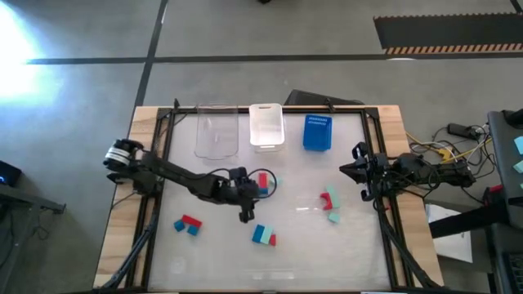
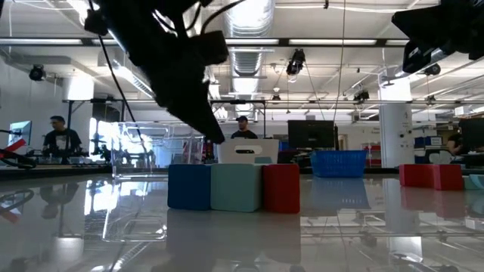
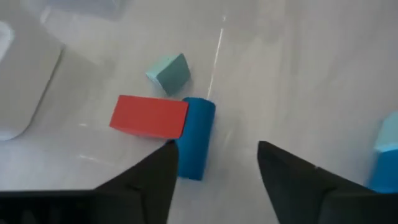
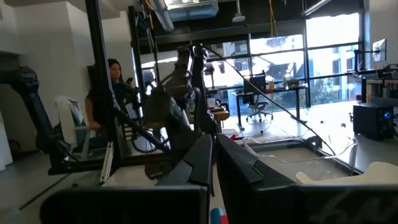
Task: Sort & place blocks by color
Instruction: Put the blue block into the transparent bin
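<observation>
Blue bar [image 3: 196, 137] lies mid-table, touching a red block [image 3: 149, 116], mint cube [image 3: 169, 71] just beside. Your left gripper [image 3: 214, 171] hangs over it, fingers apart, empty. Straddle the blue only; right gripper [image 4: 211, 163] waits closed at the table's right edge.

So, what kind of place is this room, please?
Probably a robotics lab or workshop: exposed ceiling ducts, a concrete floor with hazard tape, people at monitors behind the table.

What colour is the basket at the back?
Blue basket, clearest in the high view.
</observation>
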